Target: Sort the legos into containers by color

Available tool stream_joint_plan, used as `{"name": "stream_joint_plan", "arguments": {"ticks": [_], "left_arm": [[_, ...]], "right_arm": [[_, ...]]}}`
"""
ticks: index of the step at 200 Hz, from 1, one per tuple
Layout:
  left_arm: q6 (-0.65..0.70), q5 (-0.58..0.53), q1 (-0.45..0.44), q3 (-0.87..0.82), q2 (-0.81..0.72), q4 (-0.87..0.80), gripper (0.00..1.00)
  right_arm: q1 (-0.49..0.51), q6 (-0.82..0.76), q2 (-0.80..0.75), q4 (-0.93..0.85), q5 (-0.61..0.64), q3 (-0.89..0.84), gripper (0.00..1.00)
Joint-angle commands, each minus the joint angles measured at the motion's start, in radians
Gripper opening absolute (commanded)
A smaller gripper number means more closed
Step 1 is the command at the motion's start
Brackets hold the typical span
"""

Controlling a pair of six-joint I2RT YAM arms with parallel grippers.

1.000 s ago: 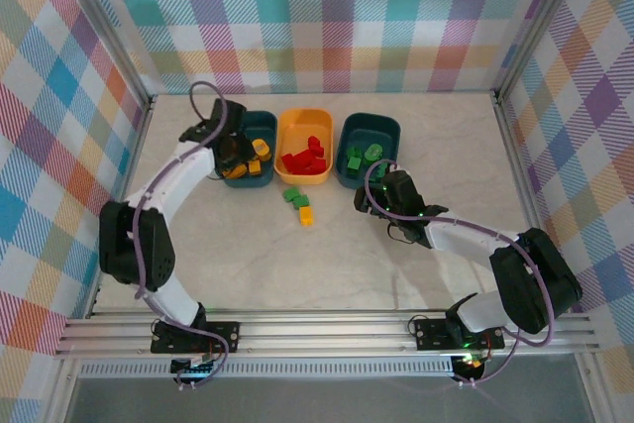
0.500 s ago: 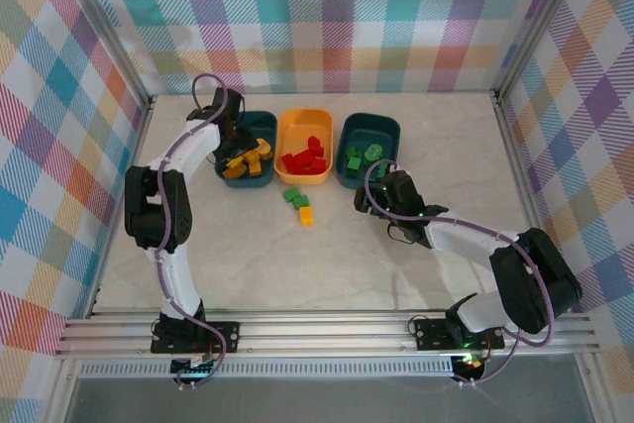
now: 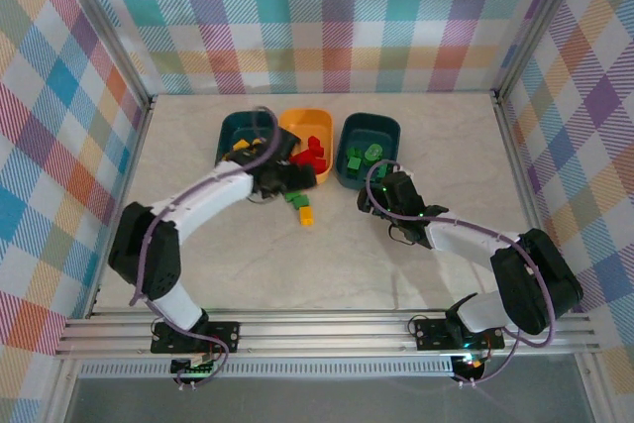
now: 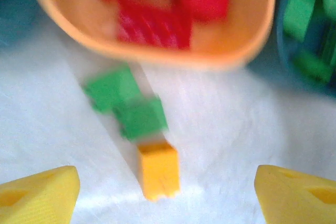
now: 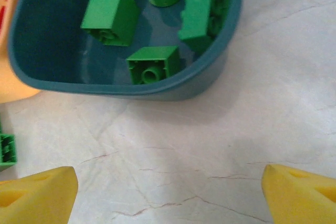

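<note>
This is a robotics lab test cell. A pale marble-patterned desk sits boxed in by silver aluminium frame rails and pastel plaid fabric walls. A black-and-white left robot arm and a matching right robot arm are bolted at the desk's near edge.

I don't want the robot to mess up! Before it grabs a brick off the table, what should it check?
1. Is the left gripper open and empty? ok.
2. Does the yellow brick lie just ahead, between its fingers? ok.
3. Is there a gap between the yellow brick and the nearest green brick? Cannot tell, because the picture is blurred.
4. Is the right gripper open, empty and out of the way? ok, it is by the teal bin that holds the greens.
5. Does the orange bin hold only red bricks? ok.
</note>
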Motion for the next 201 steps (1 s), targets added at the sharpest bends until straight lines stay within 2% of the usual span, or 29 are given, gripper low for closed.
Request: {"name": "stream_joint_plan", "arguments": {"ticks": [1, 36, 83, 101, 119, 133, 156, 183, 201], "left_arm": [[-0.013, -0.105, -0.076, 0.005, 0.070, -0.049, 0.87], [-0.034, -0.257, -0.133, 0.036, 0.158, -0.121, 0.83], [-0.010, -0.160, -0.135, 0.005, 0.264, -0.001, 0.72], [-0.004, -0.165, -0.137, 0.019, 0.287, 0.003, 0.62], [0.003, -0.180, -0.136, 0.031, 0.297, -0.006, 0.47], [0.006, -0.183, -0.136, 0.034, 0.294, -0.010, 0.36], [0.012, -0.163, -0.136, 0.034, 0.257, -0.023, 0.25], [0.051, -0.212, -0.132, 0.060, 0.146, -0.073, 0.23], [0.087, -0.228, -0.082, 0.089, 0.070, -0.092, 0.23]], "right_arm": [[-0.007, 0.052, -0.032, -0.034, 0.060, -0.002, 0.91], [-0.007, 0.056, -0.039, -0.026, 0.060, -0.007, 0.91], [-0.007, 0.050, -0.035, -0.010, 0.048, -0.010, 0.91], [-0.008, 0.048, -0.032, -0.009, 0.042, -0.008, 0.91], [-0.008, 0.045, -0.027, -0.007, 0.034, -0.006, 0.91], [-0.008, 0.044, -0.024, -0.007, 0.031, -0.003, 0.91], [-0.008, 0.044, -0.018, -0.008, 0.026, -0.001, 0.91], [-0.007, 0.046, -0.021, -0.008, 0.022, -0.002, 0.91], [-0.008, 0.048, -0.024, -0.008, 0.012, -0.002, 0.91]]}}
